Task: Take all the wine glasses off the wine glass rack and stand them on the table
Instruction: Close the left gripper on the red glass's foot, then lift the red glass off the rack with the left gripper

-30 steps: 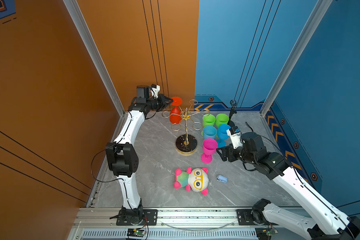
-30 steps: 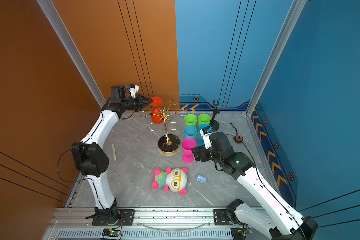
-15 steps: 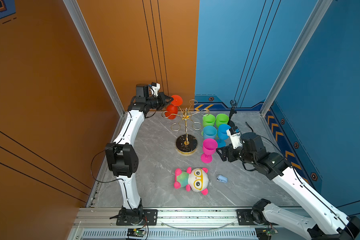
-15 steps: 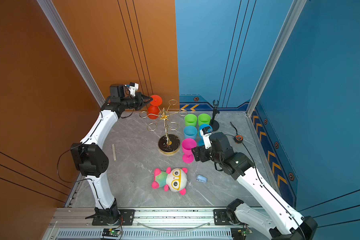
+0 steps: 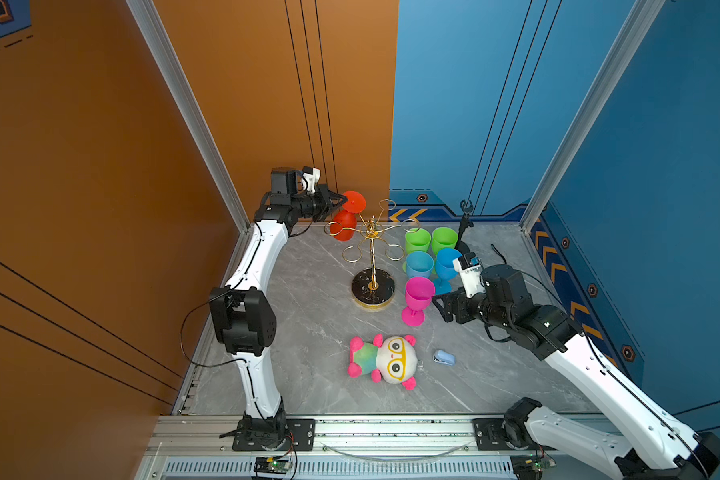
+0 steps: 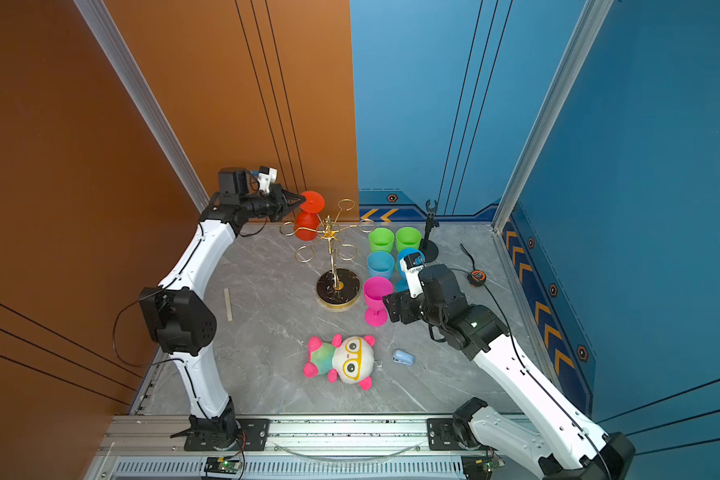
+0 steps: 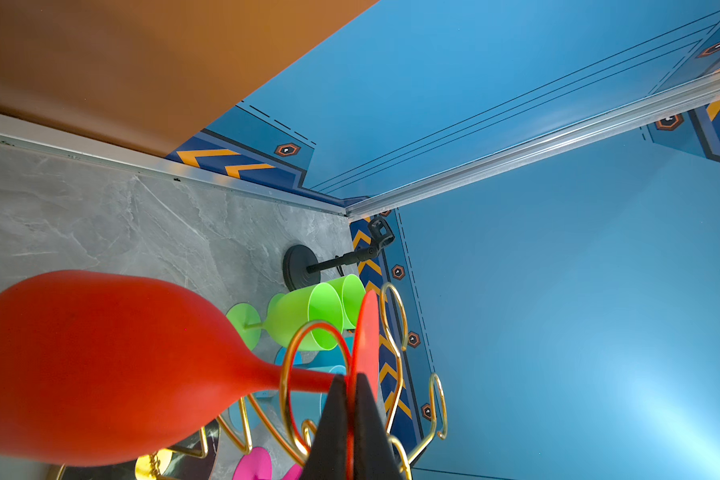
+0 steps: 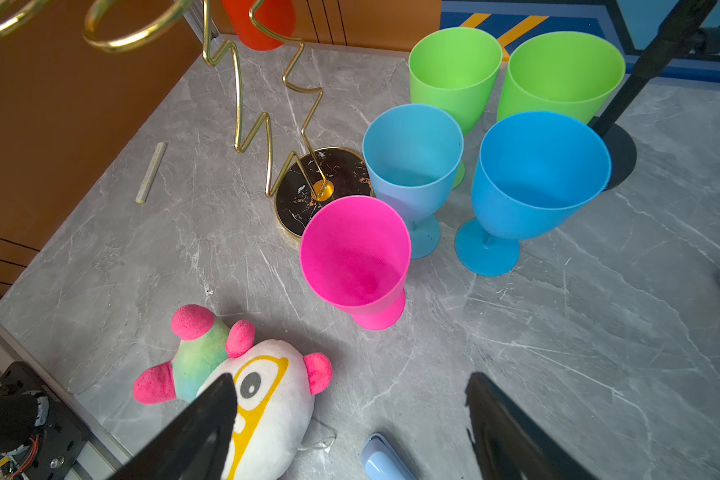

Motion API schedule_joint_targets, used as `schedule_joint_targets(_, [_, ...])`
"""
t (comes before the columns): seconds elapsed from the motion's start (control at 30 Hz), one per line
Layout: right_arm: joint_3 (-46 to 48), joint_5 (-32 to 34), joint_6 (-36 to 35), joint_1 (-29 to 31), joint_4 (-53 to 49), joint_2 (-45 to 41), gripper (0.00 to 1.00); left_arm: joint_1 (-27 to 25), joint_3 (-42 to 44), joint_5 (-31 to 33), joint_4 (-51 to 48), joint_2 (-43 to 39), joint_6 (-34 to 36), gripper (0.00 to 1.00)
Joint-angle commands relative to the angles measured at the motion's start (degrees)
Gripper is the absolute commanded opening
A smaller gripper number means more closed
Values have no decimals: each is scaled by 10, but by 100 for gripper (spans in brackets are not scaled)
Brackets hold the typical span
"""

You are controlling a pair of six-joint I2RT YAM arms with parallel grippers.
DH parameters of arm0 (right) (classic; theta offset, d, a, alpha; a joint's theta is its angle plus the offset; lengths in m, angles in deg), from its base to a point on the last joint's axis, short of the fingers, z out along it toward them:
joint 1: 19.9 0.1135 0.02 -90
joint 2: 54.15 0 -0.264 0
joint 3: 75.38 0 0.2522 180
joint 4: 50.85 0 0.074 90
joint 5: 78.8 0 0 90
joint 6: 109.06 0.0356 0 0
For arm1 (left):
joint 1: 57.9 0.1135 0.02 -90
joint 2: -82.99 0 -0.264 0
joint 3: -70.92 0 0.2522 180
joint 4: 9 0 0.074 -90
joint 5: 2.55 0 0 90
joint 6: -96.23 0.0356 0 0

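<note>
The red wine glass (image 5: 344, 227) hangs upside down at the back left of the wine glass rack (image 5: 373, 253), with its bowl low and its foot disc up and tilted. My left claw (image 5: 342, 200) is pinched shut on the rim of that foot disc. In the left wrist view my black fingers (image 7: 333, 415) clamp the thin red edge between them. A gold loop of the rack crosses the stem there, and I cannot tell whether the stem sits inside it.

The rack's black marbled base stands on the grey table (image 5: 308, 332). Just to its right, five glasses stand upright. The pink glass (image 5: 418, 291) is nearest the front, the blue glasses (image 5: 418, 264) are behind it, and the green glasses (image 5: 417, 241) are furthest back. My right claw (image 5: 438, 302) hovers just beside the pink glass, jaws wide apart and holding nothing. A plush toy (image 5: 385, 361) lies nearer the front edge.
</note>
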Motion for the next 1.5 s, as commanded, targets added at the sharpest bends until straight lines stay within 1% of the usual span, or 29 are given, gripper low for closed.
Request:
schedule_joint_targets(0.0, [4,-9,8,-4,9,-5,88,-3,2,-28,-4,-28,-12,0])
schedule_joint_targets(0.4, [2,-11,10,-4,9,-7,87,-9,8,-56,-4,-35,-23,0])
schedule_joint_targets(0.87, [6,-9,12,-3,9,-14,88,-23,2,-86,-4,-16,-27,0])
schedule_joint_targets(1.27, [13,-7,13,-3,10,-16,88,-29,-67,-98,-4,34,-46,0])
schedule_joint_targets(1.47, [22,-4,14,-4,12,-29,88,-34,-105,-106,9,67,-69,0])
